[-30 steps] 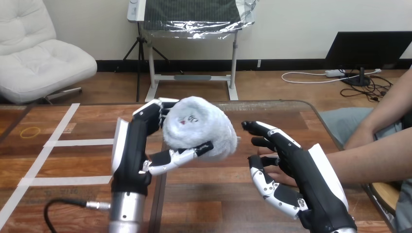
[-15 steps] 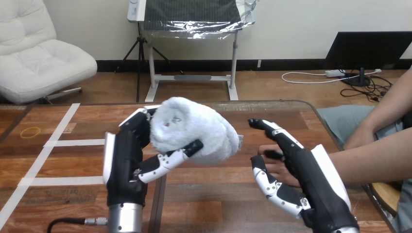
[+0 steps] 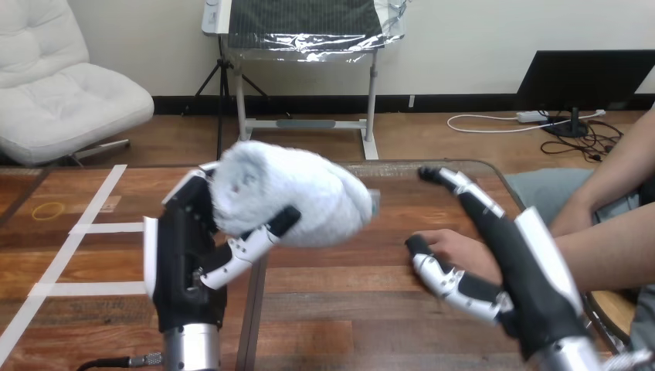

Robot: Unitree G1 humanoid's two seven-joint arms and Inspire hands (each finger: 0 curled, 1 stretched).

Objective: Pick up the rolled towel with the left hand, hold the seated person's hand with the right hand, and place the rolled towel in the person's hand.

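Observation:
The rolled towel [image 3: 297, 197], fluffy and pale blue-white, is held up above the wooden table [image 3: 363, 309] left of centre. My left hand [image 3: 185, 263] is shut on it, with fingers behind it and the thumb across its front. The person's hand [image 3: 457, 251] reaches in from the right and lies low over the table. My right hand [image 3: 529, 267] is open beside it: straight fingers [image 3: 467, 192] stretch out beyond the person's hand, and the thumb [image 3: 448, 280] lies in front of it. The towel hangs about a hand's width left of the person's hand.
White tape lines [image 3: 93, 228] cross the table's left part, and a yellow rubber band [image 3: 50, 209] lies near its far left. The person's other forearm [image 3: 610, 178] comes down at the right edge. The table's far edge [image 3: 417, 164] runs behind both hands.
My left hand has carried the towel up and to the left. My right hand has shifted right with its fingers raised and straighter, so more of the person's hand shows.

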